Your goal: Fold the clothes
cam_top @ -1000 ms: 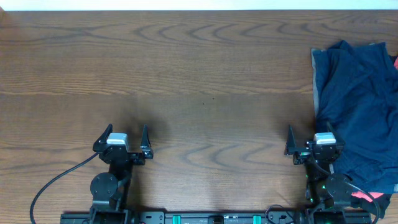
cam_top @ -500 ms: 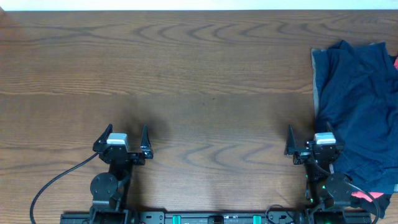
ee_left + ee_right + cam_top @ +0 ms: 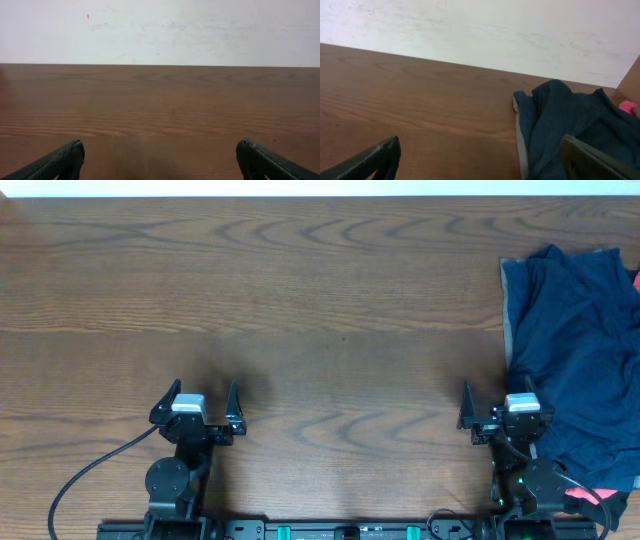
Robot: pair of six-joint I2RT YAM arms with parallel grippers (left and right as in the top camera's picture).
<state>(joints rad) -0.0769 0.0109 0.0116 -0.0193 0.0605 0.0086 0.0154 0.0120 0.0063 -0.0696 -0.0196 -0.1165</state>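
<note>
A heap of dark navy-blue clothes (image 3: pixel 575 350) with a grey edge lies at the table's right side, running off the right edge of the overhead view. It also shows in the right wrist view (image 3: pixel 565 125). A red-pink piece (image 3: pixel 588 494) peeks out at the heap's near end, and another bit (image 3: pixel 628 106) at its far right. My right gripper (image 3: pixel 497 392) is open and empty, its right finger beside the heap's left edge. My left gripper (image 3: pixel 205 390) is open and empty over bare wood at the near left.
The wooden table (image 3: pixel 320 310) spreads between the two arms. A black cable (image 3: pixel 90 470) loops from the left arm toward the near edge. A white wall (image 3: pixel 160 30) stands beyond the far edge.
</note>
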